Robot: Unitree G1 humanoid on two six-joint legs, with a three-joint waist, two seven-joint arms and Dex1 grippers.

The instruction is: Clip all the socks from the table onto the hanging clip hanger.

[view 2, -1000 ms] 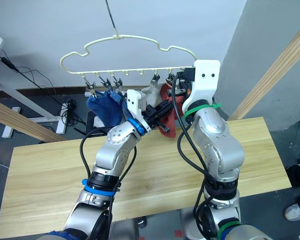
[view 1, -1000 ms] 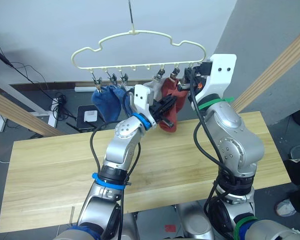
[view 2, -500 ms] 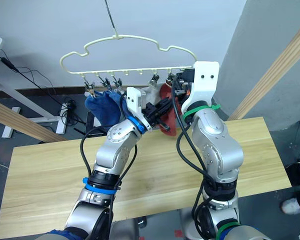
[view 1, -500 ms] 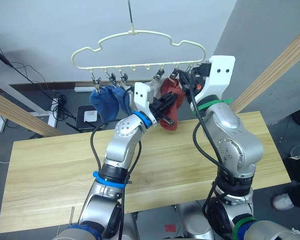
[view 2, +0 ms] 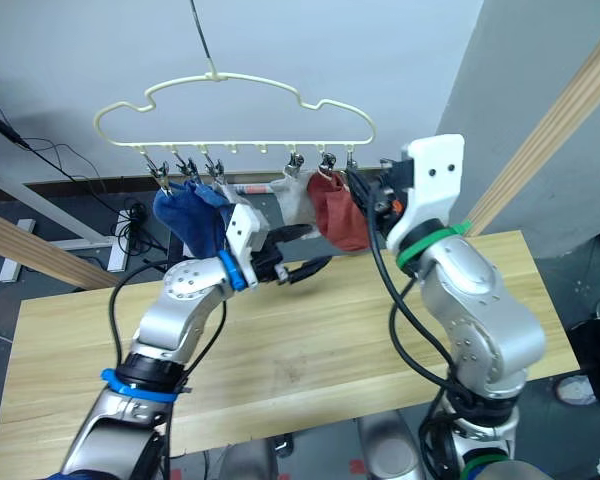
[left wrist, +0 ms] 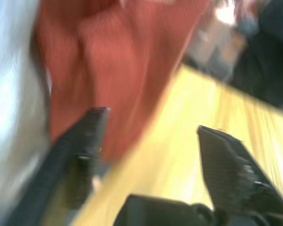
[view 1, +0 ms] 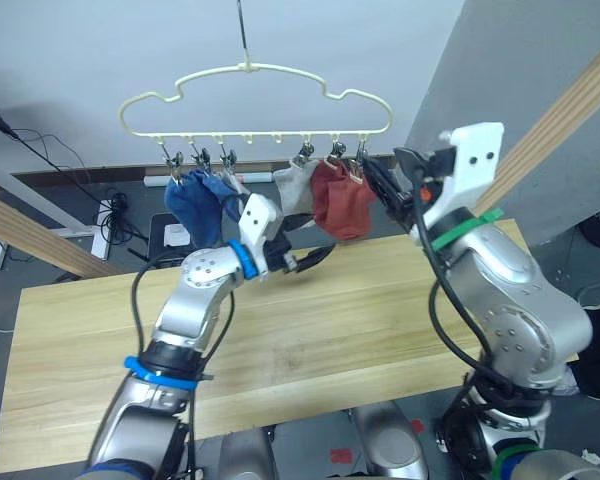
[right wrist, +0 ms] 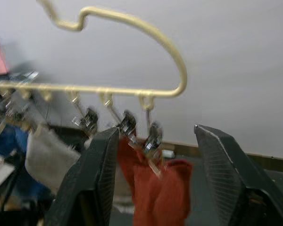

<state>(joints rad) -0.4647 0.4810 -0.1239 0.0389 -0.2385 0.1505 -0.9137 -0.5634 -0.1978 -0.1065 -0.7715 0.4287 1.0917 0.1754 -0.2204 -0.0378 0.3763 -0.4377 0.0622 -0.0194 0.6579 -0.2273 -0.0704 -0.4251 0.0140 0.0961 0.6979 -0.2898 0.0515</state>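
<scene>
The cream clip hanger point(view 1: 250, 100) hangs above the table point(view 1: 380, 300). Blue socks point(view 1: 192, 202) are clipped at its left, with a grey sock point(view 1: 294, 185) and rust-red socks point(view 1: 342, 200) towards its right end. My left gripper point(view 1: 305, 256) is open just below the grey and red socks, holding nothing. In the left wrist view its fingers point(left wrist: 85, 136) stand apart in front of the red sock point(left wrist: 108, 61). My right gripper point(view 1: 380, 186) is open right beside the red socks. In the right wrist view it frames the end clips point(right wrist: 152, 136), apart from them.
Slanted wooden poles of the frame stand at the left point(view 1: 30, 235) and right point(view 1: 565, 115). Cables and a small box point(view 1: 178, 234) lie on the floor behind the table. The grey wall is close behind the hanger.
Both grippers opened and let go at the red sock, which stays clipped. The left arm dropped down and back, and the right drew away rightward. The camera also shifted.
</scene>
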